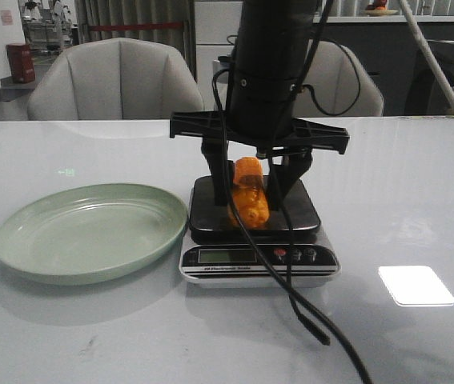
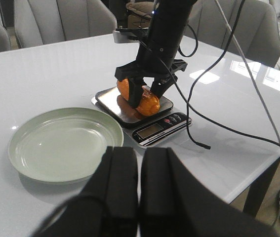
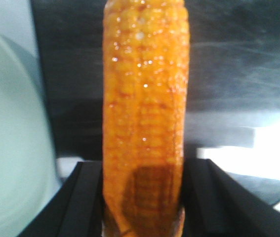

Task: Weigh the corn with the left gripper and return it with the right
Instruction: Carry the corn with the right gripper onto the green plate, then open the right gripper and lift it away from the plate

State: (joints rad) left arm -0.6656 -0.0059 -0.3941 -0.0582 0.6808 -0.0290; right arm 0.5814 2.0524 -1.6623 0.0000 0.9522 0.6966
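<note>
1. The corn point(image 1: 250, 194) lies at frame centre on the scale point(image 1: 257, 228), between the right gripper's point(image 1: 256, 190) fingers, which press its sides.
2. The left gripper point(image 2: 139, 190), lower frame, is closed, holding nothing.
3. The green plate point(image 1: 90, 230) sits left of the scale.

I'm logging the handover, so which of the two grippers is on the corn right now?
The right gripper: its fingers grip the corn on the scale. The left gripper is shut, empty, well above the table.

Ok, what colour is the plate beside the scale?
Pale green, plain; the plate shows best in the left wrist view.
</note>
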